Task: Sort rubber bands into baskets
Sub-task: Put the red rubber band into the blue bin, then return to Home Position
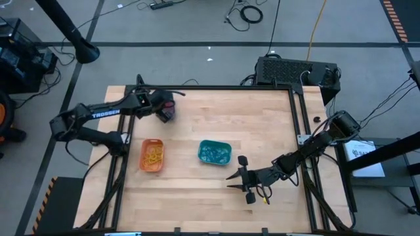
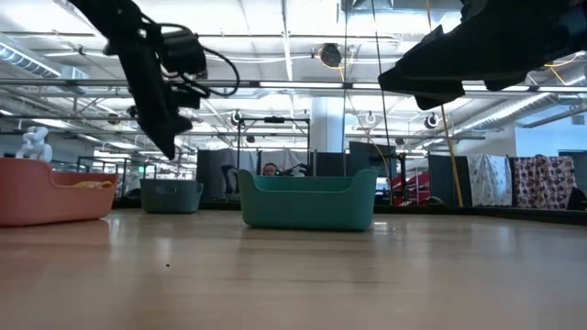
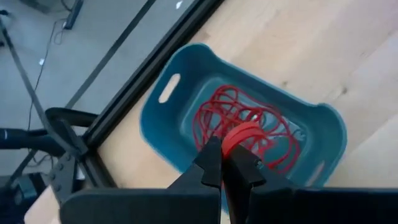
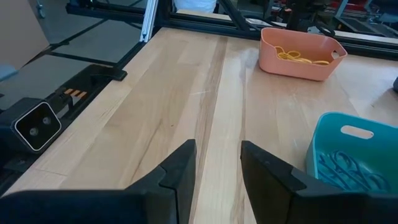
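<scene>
Left wrist view: the left tool (image 3: 222,158) is pinched closed on a red rubber band (image 3: 241,134) and hangs directly over the darker blue basket (image 3: 163,127), where a tangle of red bands (image 3: 245,121) lies. By my reading, a straight drop suffices. The right tool (image 4: 217,165), fingers spread and empty, hovers over bare surface (image 4: 180,106) beside the teal basket (image 4: 329,134); the orange basket (image 4: 298,62) lies well beyond.

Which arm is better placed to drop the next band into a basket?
Left. The left gripper is shut on a red rubber band directly over the darker blue basket holding the other red bands. The right gripper is open, empty, over bare table.
</scene>
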Tool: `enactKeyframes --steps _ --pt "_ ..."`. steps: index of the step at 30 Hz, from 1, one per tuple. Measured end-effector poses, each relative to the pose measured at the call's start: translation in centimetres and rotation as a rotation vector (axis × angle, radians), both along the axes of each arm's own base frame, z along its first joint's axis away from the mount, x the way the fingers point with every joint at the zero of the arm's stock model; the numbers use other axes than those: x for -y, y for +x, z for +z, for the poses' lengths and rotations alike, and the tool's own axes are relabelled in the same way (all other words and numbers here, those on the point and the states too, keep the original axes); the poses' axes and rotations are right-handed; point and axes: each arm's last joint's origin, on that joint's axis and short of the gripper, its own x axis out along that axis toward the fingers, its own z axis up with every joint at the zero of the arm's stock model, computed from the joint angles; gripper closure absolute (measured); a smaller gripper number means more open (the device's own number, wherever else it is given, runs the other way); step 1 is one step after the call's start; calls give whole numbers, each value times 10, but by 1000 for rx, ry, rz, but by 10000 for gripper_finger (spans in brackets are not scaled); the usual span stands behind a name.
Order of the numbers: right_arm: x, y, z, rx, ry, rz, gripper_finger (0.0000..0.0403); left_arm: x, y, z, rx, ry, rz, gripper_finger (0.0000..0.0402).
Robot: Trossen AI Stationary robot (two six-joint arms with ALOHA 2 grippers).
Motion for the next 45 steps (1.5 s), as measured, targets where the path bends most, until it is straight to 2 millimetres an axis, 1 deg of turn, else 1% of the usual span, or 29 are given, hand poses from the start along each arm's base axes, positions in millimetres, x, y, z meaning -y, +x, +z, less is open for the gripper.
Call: enactKeyframes --steps 6,11,16,20,24,31,34,40,45 --pt "0 0 0 0 0 0 282 -19 6 -16 -19 -11 39 399" --pt "0 0 0 0 0 0 282 -33 6 -31 -66 -34 71 389" --pt "0 0 0 -1 -1 -1 282 -41 6 -44 -111 -63 92 386" --pt "0 0 0 -2 -1 0 282 -44 7 -50 -129 -68 93 383" --pt "0 0 0 -2 -2 0 282 -44 7 -49 -135 -64 82 360" --pt "0 0 0 -3 -2 0 282 -42 8 -48 -136 -58 69 281" --pt "0 0 0 -3 -2 -1 282 -41 7 -47 -157 -78 76 257" --pt "0 0 0 -2 -2 -2 282 -40 9 -25 -182 -161 116 247" --pt "1 0 0 -2 -3 -6 282 -35 13 -3 -196 -170 96 246"
